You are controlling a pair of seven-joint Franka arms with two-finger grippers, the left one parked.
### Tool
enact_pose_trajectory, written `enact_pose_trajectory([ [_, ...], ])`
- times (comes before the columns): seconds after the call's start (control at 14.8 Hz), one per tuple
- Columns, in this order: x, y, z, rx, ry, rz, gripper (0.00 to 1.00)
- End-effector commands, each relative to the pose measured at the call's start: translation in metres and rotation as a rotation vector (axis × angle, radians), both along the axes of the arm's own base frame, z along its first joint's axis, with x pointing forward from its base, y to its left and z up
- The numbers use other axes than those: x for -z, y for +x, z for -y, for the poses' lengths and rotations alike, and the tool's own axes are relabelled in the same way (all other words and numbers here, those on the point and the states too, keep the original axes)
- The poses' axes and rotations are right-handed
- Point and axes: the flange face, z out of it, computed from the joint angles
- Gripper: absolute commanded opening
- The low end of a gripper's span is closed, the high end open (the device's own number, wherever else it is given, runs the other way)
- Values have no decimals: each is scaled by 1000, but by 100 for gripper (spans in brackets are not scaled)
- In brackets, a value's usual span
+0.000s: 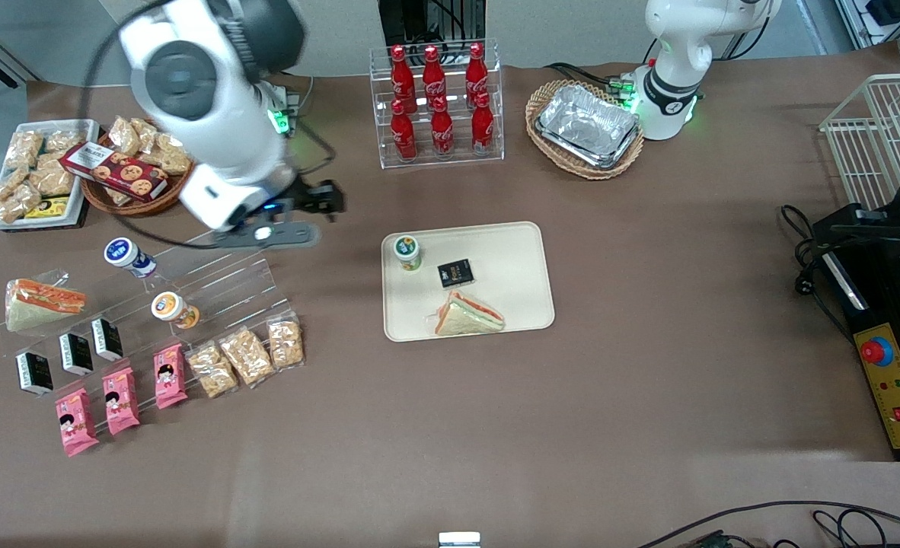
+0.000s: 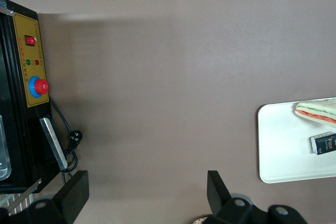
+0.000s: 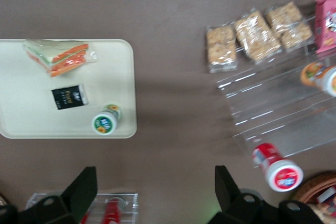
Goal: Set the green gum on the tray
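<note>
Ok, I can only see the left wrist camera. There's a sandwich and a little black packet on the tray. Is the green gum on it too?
Observer: Yes. The green gum stands on the tray, in the corner nearest the working arm.
Operator: Where's the gripper?
Observer: The gripper hangs open and holds nothing, above the table beside the tray, toward the working arm's end.
Operator: Are there other gums?
Observer: An orange-capped bottle lies on the clear display steps.
</note>
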Motion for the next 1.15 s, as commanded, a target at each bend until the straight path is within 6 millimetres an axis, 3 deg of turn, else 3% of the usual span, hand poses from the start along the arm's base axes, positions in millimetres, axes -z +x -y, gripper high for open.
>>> enact_pose_trajectory([
  [0.0,-18,23,86,-115,32,-8,100],
  [0.27,-30,42,188,-218,67,5,100],
  [0.47,-33,48,239,-222,42,15,100],
  [0.81,-35,50,274,-142,12,19,100],
  [1.08,-36,49,274,-134,16,18,100],
])
